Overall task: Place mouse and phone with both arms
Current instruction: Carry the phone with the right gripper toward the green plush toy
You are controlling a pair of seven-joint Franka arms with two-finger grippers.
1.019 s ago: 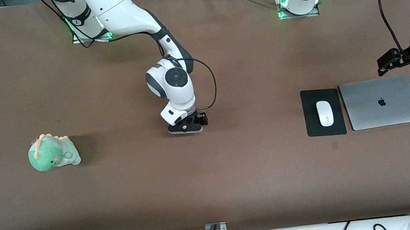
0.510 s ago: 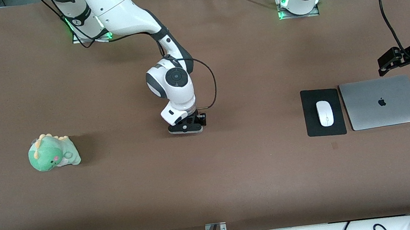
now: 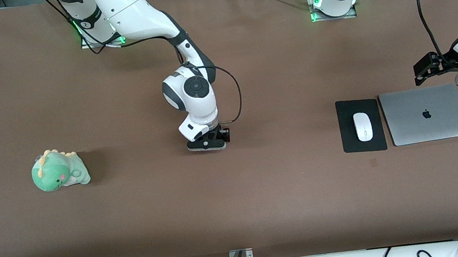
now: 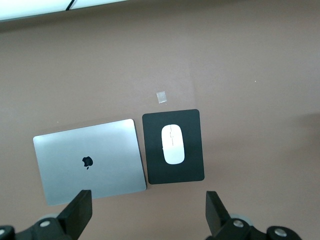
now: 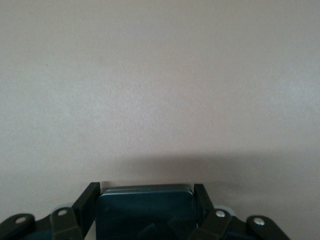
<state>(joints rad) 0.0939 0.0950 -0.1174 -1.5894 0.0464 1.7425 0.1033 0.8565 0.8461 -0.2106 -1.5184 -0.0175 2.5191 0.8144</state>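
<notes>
Mouse [image 3: 363, 126] sits on the black mouse pad [image 3: 347, 128], right beside the closed silver laptop [image 3: 426, 114], toward the left arm's end of the table. Its long axis runs nearer-to-farther from the front camera, parallel to the laptop's side edge.

Phone [image 5: 145, 207] is pinched between the right gripper's [image 3: 207, 143] fingers, low over the middle of the table, and we only see one short edge of it in the right wrist view.

Left gripper [image 3: 428, 67] hangs with its fingers [image 4: 77, 212] spread wide, over the table by the laptop's farther edge.

Compared with a second ago, the left gripper has drifted a bit toward the mouse pad's end. The right one has barely budged. Green dinosaur plush [image 3: 59, 170] hasn't moved either.
</notes>
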